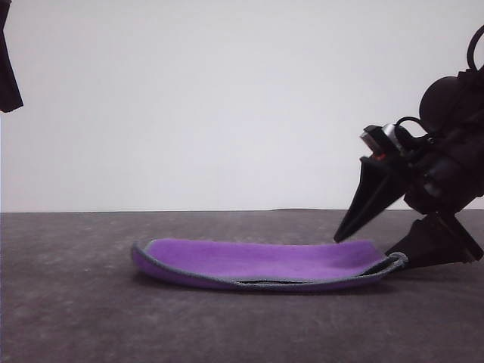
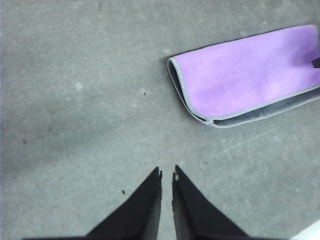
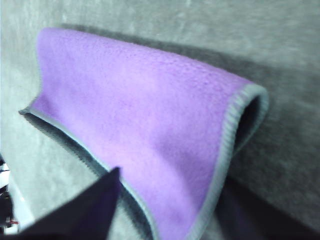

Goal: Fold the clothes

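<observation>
The cloth (image 1: 261, 262) lies folded on the mottled grey table (image 1: 68, 318), fleecy purple face up, grey stitched edging running round its rounded corners and a dark inner face showing in the fold's slit. The right gripper (image 1: 367, 249) stands at the cloth's right end, its black wedge-shaped fingers spread apart, one above and one at the edge. The left gripper (image 2: 167, 176) hovers over bare table well apart from the cloth, its pointed fingers nearly together, holding nothing.
</observation>
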Robot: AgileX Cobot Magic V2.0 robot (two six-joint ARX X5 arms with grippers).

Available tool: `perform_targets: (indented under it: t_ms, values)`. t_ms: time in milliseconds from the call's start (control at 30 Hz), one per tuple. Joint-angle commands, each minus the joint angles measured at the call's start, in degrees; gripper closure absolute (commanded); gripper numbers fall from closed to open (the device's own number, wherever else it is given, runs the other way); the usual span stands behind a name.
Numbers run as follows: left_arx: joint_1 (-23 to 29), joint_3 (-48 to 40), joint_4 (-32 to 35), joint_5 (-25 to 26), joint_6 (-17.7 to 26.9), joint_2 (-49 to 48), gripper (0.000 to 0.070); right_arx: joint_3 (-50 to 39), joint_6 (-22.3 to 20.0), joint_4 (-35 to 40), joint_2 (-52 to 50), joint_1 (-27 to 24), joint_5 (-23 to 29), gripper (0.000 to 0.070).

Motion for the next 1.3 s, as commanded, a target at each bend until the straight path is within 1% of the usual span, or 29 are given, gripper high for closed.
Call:
perform_targets:
  t_ms: [0, 133, 167, 233, 433, 533, 700, 867, 967, 1067, 1267]
  values:
    - [0.0, 0.5, 0.2, -0.1, 0.0, 0.5, 0.0673, 0.2, 0.8, 0.6, 1.4, 0.6, 0.0, 0.0523]
    - [0.0, 0.5, 0.3, -0.1, 0.0, 0.5, 0.0673, 0.2, 0.9, 1.5, 1.4, 1.2, 0.0, 0.0648]
    - [0.0, 0.5, 0.3, -0.1, 0.0, 0.5, 0.0673, 0.2, 0.9, 1.8, 1.4, 1.4, -0.1, 0.0672]
    - [0.0, 0.5, 0.3, -0.1, 0.0, 0.5, 0.0673, 0.2, 0.9, 2.7, 1.4, 1.7, -0.5, 0.0694]
    - [0.0, 0.5, 0.3, -0.1, 0.0, 0.5, 0.0673, 0.2, 2.7, 6.5, 1.4, 3.0, -4.9, 0.0694]
    - [0.0, 0.5, 0.3, -0.1, 0.0, 0.5, 0.0673, 0.2, 4.4, 9.3, 1.4, 4.4, -5.8, 0.0694]
    - [0.0, 0.5, 0.3, -0.1, 0.0, 0.5, 0.0673, 0.3, 8.3, 15.5, 1.4, 8.2, -5.7, 0.0694]
    - [0.0, 0.5, 0.3, -0.1, 0.0, 0.5, 0.0673, 0.3, 12.9, 22.6, 1.9, 12.5, -4.0, 0.0694]
    - [0.0, 0.5, 0.3, -0.1, 0.0, 0.5, 0.0673, 0.6, 15.4, 26.5, 2.9, 14.2, -3.8, 0.0694]
    - [0.0, 0.5, 0.3, -0.1, 0.0, 0.5, 0.0673, 1.7, 16.6, 28.1, 3.8, 15.6, -3.1, 0.0694]
    - [0.0, 0.5, 0.3, -0.1, 0.0, 0.5, 0.0673, 5.8, 17.6, 28.1, 6.0, 18.0, -2.5, 0.0694]
